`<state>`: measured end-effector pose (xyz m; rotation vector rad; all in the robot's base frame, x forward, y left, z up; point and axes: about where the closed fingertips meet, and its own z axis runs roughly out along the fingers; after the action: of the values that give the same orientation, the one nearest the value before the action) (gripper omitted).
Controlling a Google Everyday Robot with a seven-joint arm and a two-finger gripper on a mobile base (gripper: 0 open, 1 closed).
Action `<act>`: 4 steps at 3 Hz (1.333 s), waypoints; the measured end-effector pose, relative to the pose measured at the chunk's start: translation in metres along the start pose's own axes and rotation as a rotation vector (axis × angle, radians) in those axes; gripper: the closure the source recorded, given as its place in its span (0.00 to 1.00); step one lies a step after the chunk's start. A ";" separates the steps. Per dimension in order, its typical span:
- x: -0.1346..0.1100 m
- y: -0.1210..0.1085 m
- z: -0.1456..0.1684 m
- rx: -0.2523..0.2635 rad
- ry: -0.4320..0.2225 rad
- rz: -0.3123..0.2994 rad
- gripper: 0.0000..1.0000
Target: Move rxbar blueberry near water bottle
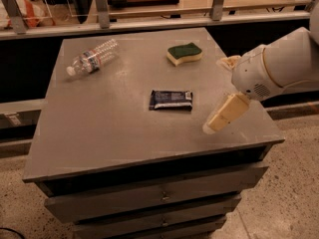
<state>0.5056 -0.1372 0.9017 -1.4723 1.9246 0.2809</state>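
Plainly, the fingers [225,114] stand spread and empty, low over the worktop [99,128] at about four o'clock from the rxbar blueberry [171,99], which lies flat mid-worktop. The water bottle [92,59] lies on its side, well apart at ten o'clock — likely a long carry. The arm [289,63] reaches in from three o'clock, wrist angled downward.
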 end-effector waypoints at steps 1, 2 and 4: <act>-0.001 -0.002 0.001 0.010 -0.014 0.002 0.00; -0.005 -0.015 0.011 0.018 -0.048 0.008 0.00; -0.010 -0.046 0.053 -0.035 -0.089 0.018 0.00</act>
<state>0.5694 -0.1160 0.8796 -1.4421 1.8713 0.3838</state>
